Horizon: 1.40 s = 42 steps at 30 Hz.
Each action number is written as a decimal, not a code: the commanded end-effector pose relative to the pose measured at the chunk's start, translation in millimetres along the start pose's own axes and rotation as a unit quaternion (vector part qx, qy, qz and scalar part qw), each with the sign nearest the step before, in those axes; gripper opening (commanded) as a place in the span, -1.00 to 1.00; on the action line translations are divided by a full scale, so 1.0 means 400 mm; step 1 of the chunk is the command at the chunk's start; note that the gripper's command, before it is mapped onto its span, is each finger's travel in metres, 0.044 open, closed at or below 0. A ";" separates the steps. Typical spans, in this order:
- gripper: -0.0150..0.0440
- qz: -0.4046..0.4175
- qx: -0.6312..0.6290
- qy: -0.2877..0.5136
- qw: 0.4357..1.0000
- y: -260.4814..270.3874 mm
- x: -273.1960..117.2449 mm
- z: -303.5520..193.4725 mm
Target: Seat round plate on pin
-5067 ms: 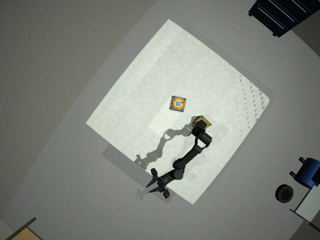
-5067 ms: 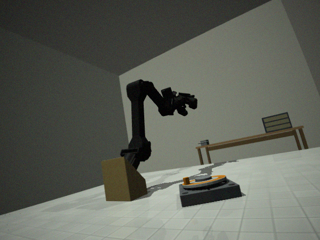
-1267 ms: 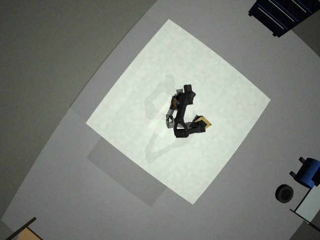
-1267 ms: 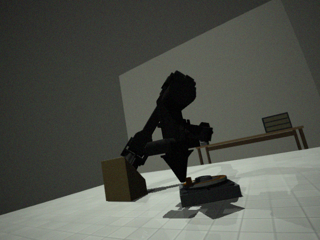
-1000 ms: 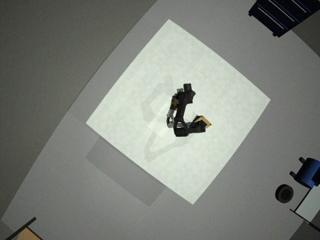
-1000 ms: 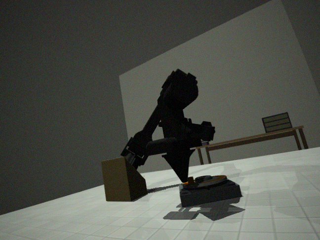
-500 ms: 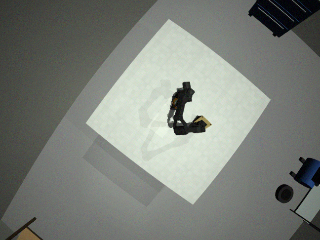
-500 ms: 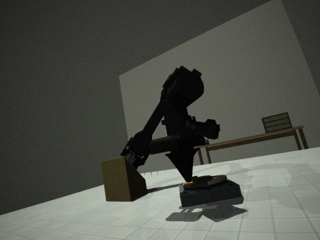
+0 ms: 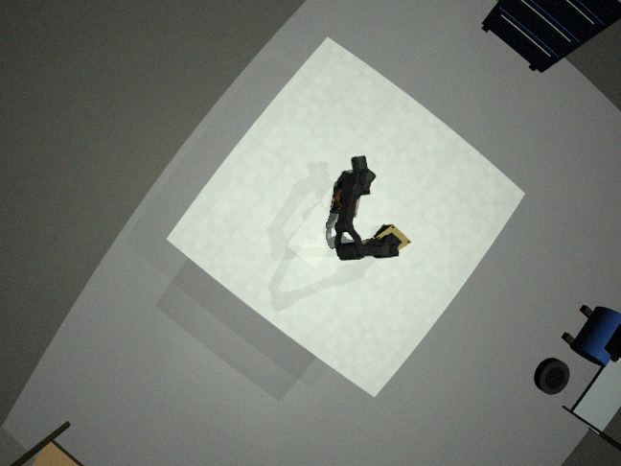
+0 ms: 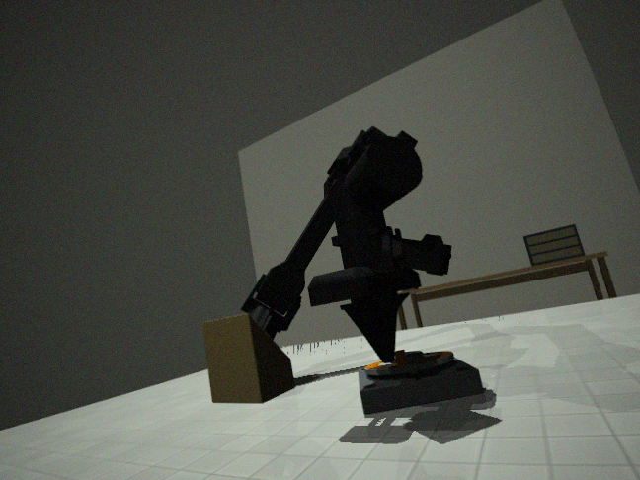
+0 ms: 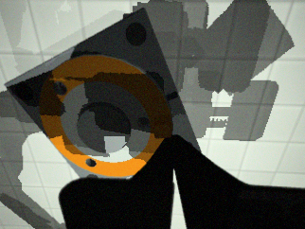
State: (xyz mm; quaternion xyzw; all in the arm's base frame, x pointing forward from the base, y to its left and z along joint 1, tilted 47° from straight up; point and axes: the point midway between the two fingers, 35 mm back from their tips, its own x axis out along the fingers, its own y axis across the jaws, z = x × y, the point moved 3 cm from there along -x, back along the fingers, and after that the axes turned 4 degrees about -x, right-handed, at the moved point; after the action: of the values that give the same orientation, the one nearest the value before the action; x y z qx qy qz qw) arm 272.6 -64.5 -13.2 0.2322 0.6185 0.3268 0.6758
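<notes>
The round plate (image 10: 413,369) (image 11: 118,169), an orange ring around a grey middle, sits around the dark post (image 11: 90,128) on the dark square base (image 10: 418,395) (image 11: 114,44). In the exterior view it looks slightly tilted on the base. The orange tab (image 10: 400,358) stands up beside my fingertips there; in the wrist view it is hidden. My gripper (image 10: 387,360) (image 11: 171,140) is shut and empty, its tips down at the plate's edge beside the tab; contact is unclear. The pin cannot be made out, nor whether it is in the hole. In the top view the arm covers most of the plate.
The arm's tan mounting block (image 10: 232,361) (image 9: 403,236) stands on the tiled surface, left of the base in the exterior view. The arm arches between the block and the base. A long wooden table (image 10: 480,282) is in the background. Shadows of the arm fall across the tiles.
</notes>
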 end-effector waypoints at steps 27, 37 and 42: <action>-0.49 -0.002 -0.001 -0.003 1.000 0.003 -0.118 0.026; -0.49 0.000 0.004 -0.004 1.000 0.002 -0.095 0.026; -0.49 0.000 0.004 -0.004 1.000 0.002 -0.095 0.026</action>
State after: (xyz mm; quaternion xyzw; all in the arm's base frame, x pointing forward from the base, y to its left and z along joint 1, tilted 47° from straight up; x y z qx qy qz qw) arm 282.3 -90.9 14.9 0.2345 0.6164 0.3251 0.6778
